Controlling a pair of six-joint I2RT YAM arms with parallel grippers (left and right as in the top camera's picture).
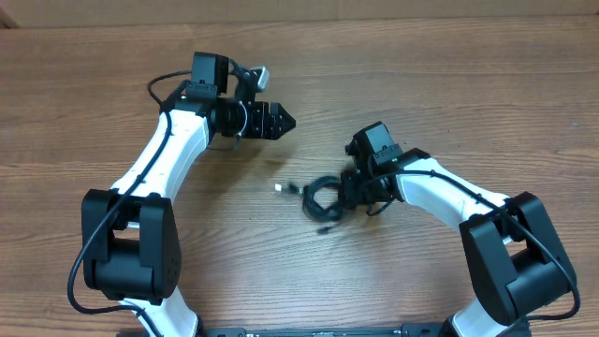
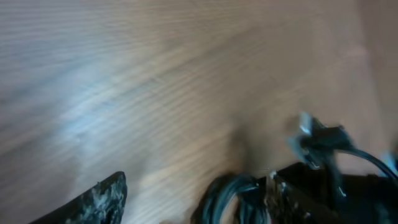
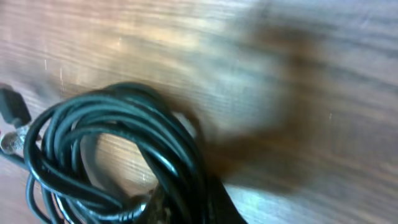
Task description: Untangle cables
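The cables (image 1: 323, 197) are thin black cords in a small coiled bundle at mid-table, with a silver plug end (image 1: 281, 188) sticking out to the left. My right gripper (image 1: 348, 194) is at the bundle's right edge. In the right wrist view, its fingers (image 3: 186, 208) are shut on the cords (image 3: 168, 143) where the loops meet. My left gripper (image 1: 285, 120) hovers up and left of the bundle, apart from it. The blurred left wrist view shows one finger (image 2: 99, 202) set wide at the left and the bundle (image 2: 227, 196) to its right. The jaws hold nothing.
The wooden table (image 1: 440, 84) lies around both arms. The right arm's wrist and camera plug (image 2: 311, 140) show at the right of the left wrist view. Thick black arm wires run along both arms.
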